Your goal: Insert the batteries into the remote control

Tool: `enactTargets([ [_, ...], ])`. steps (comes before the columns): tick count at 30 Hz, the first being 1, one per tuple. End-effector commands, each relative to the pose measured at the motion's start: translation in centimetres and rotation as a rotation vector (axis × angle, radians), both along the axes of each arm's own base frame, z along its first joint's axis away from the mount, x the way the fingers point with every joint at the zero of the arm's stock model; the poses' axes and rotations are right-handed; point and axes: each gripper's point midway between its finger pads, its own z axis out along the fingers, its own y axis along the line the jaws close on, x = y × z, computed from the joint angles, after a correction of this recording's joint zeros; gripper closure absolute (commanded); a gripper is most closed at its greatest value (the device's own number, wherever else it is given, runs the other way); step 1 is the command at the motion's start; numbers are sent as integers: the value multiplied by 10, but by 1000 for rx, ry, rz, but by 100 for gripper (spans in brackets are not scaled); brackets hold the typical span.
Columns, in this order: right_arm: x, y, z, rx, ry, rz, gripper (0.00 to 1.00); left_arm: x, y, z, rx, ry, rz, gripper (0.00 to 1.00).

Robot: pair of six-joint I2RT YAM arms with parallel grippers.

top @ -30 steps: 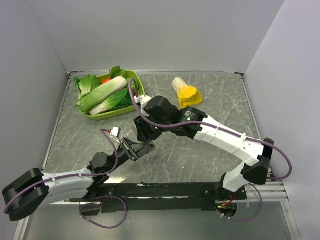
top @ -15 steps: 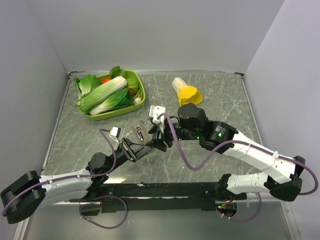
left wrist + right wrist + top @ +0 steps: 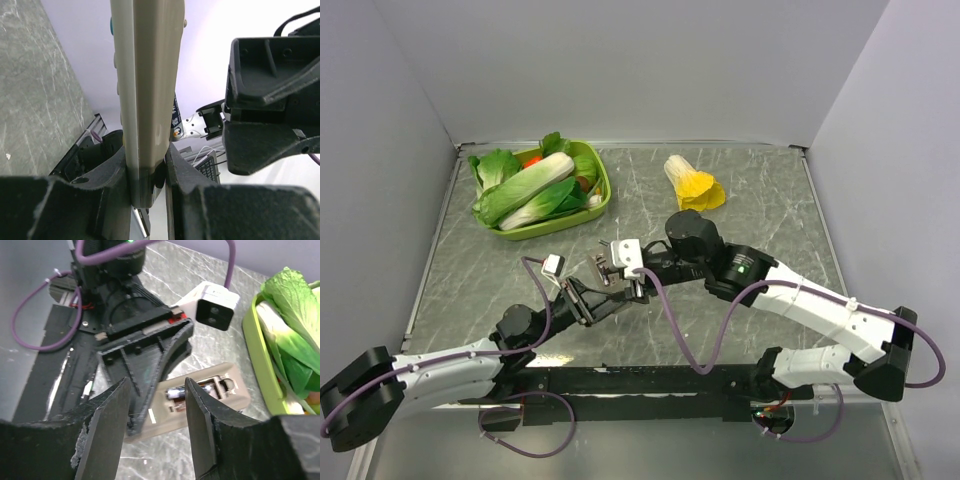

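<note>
Firstly, left claw [image 3: 148, 185]: pressed together on the near end of the remote control [image 3: 147, 100], one finger on the button face and one on the back.
Remote control: it stood out from the left claw over the middle of the worktop [image 3: 750, 200], in front of the green tray [image 3: 603, 185]. In the right wrist view its grey-beige back was turned up, with the battery compartment uncovered.
Battery [image 3: 176, 392]: one dark cylinder lay inside the compartment, near the end closer to the left claw. I could make out only this one.
Right claw [image 3: 155, 430]: spread, with nothing between its fingers. It hung just above the remote control, and the open compartment showed in the gap between them.
Contact: I could not tell if the right claw touched the remote control, or if the remote control touched the worktop.
Green tray: at the far left, filled with leafy toy vegetables [image 3: 525, 195].
Toy cabbage [image 3: 692, 183]: yellow and white, lying alone on the far part of the worktop, well apart from both claws.
</note>
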Motion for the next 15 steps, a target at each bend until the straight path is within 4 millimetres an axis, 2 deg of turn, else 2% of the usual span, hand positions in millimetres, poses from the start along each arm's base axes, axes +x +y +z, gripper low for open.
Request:
enactTargets([
  [1, 10, 7, 9, 49, -62, 35, 46, -6, 1, 28, -59, -56, -21, 99],
  [15, 20, 10, -13, 17, -11, 42, 50, -8, 2, 30, -62, -66, -24, 99],
])
